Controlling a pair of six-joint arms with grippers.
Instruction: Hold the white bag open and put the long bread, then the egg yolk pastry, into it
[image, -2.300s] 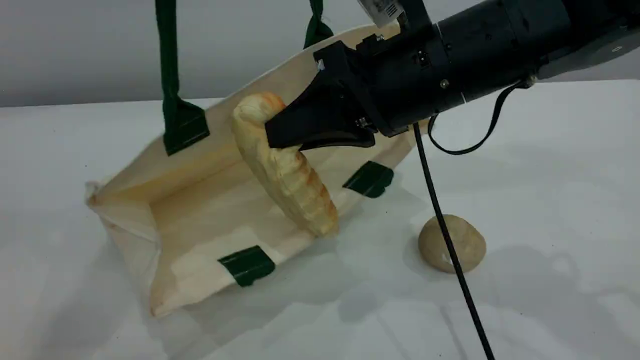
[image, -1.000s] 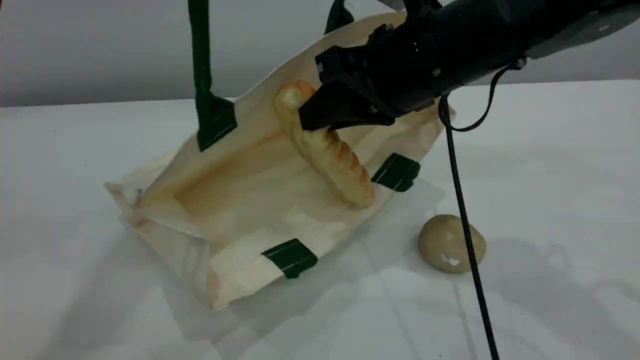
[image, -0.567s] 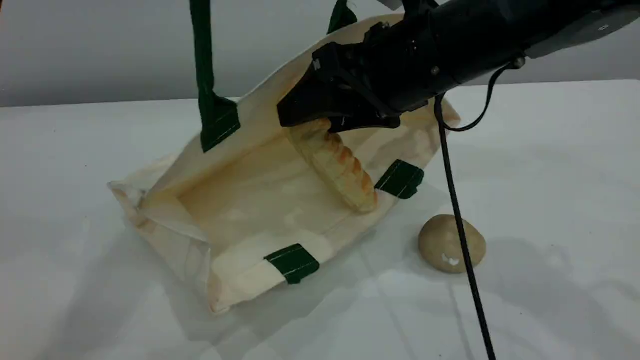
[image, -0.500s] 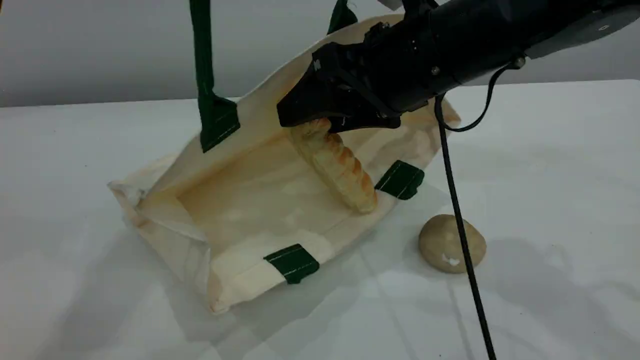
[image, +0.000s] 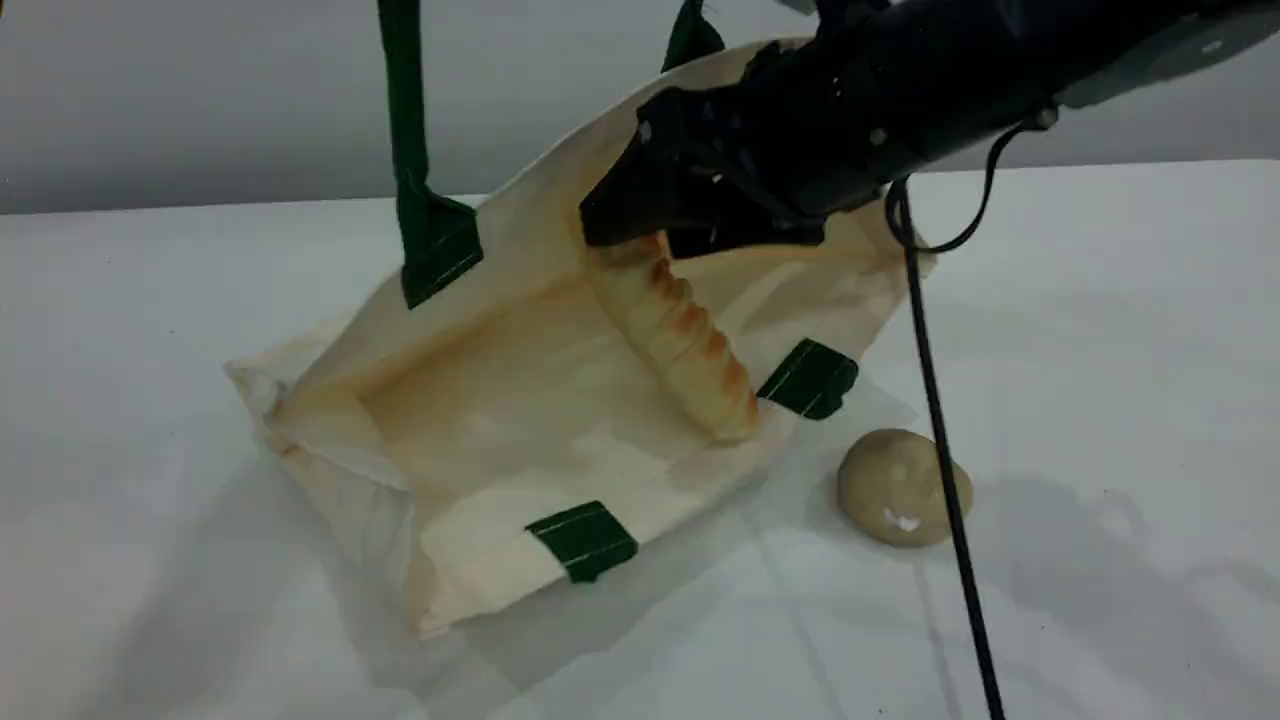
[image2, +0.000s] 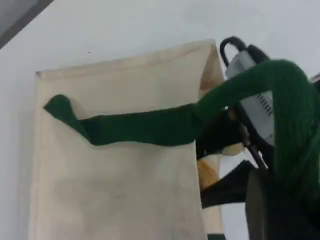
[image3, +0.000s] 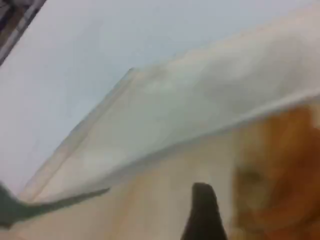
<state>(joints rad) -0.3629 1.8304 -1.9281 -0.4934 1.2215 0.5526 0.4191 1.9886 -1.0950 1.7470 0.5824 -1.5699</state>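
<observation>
- The left gripper is out of the scene view. Its own camera shows it clamped on the green strap handle, which runs taut up from the white bag and holds the upper side raised, so the mouth gapes.
- The right gripper hangs inside the mouth with its jaws apart, astride the upper end of the long bread without pinching it, as far as the scene view shows.
- The long bread lies on the bag's inner wall. Its long axis slopes from under the right gripper down toward the camera, and its lower end sits close to the near rim beside a green tab.
- The egg yolk pastry sits on the table outside the bag, just beyond that rim.
- From the right gripper the pastry lies lower, nearer the camera and to the right. That offset likely governs the next reach.
- The right arm is the nearer one and the only free one.
- The pastry is round, so no axis needs matching.
- The arm's black cable crosses in front of the pastry and may brush it.
</observation>
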